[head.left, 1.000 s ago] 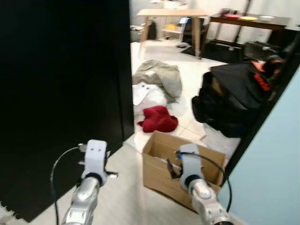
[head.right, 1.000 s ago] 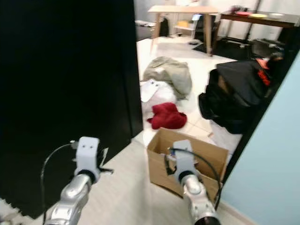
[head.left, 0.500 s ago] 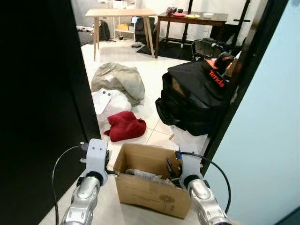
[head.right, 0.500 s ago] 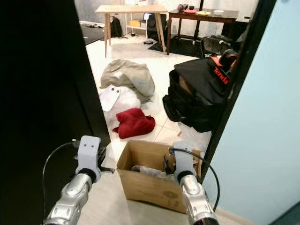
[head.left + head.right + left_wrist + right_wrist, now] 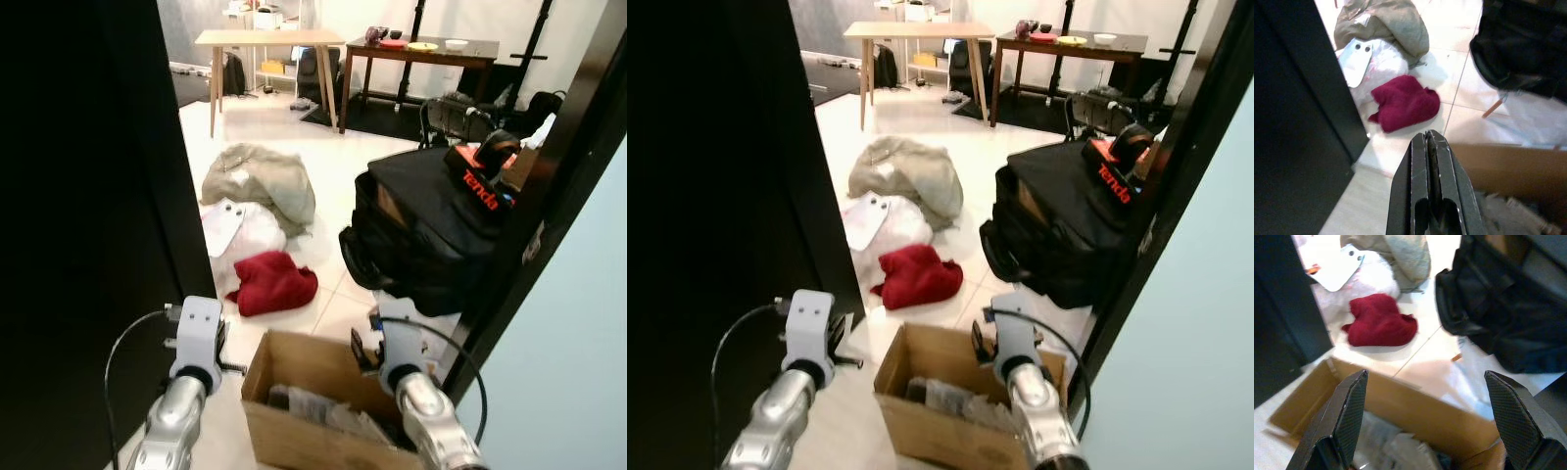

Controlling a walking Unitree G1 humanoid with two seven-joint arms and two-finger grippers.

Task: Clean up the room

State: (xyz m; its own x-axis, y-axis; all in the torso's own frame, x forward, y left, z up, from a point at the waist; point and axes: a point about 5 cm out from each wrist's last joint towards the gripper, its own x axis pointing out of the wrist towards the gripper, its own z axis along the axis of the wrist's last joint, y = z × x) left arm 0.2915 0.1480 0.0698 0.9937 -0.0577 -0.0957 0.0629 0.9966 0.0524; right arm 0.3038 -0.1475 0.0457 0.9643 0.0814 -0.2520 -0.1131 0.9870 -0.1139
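With its left gripper (image 5: 1431, 142) pressed closed and its right gripper (image 5: 1425, 421) spread wide above the cardboard box (image 5: 313, 392), the robot should step past it toward the red cloth (image 5: 273, 283) lying just beyond on the tiles.

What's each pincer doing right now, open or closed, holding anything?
Left pincer: closed, fingers pressed together, holding nothing, near the cardboard box.
Right pincer: open wide, empty, above the box.
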